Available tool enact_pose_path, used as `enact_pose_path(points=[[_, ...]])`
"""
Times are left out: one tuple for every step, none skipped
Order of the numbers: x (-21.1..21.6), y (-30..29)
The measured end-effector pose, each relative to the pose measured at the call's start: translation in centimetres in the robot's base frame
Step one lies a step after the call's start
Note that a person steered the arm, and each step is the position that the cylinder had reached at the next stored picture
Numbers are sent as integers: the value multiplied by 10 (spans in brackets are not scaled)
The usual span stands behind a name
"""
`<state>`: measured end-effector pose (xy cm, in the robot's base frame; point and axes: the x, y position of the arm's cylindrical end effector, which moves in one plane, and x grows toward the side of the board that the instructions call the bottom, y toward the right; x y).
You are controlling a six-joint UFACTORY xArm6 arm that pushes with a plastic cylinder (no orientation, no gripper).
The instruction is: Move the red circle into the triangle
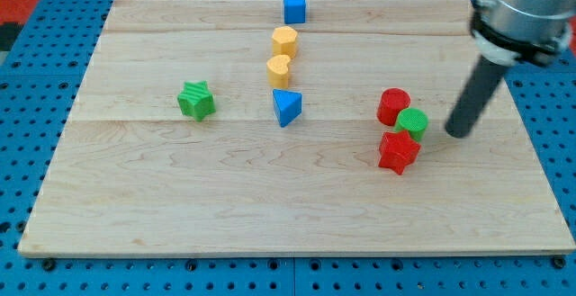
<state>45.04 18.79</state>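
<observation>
The red circle (pixel 393 106) stands at the view's right of the board. The blue triangle (pixel 286 107) lies near the middle, well to the circle's left. My tip (pixel 457 133) rests on the board to the right of the red circle, a short gap right of the green circle (pixel 413 123). The green circle touches the red circle's lower right side. The rod rises from the tip toward the view's top right.
A red star (pixel 398 151) sits just below the green circle. A yellow heart (pixel 279 69) and a yellow hexagon (pixel 284 41) stand above the triangle, and a blue cube (pixel 293 8) is near the top edge. A green star (pixel 196 100) is on the left.
</observation>
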Motion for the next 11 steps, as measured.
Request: enact_pose_path(points=[[-29, -44], [-20, -40], [-32, -45], [-50, -32], [-37, -45], [-9, -72], [-42, -34], [-52, -66], [8, -93], [16, -111], [-17, -62]])
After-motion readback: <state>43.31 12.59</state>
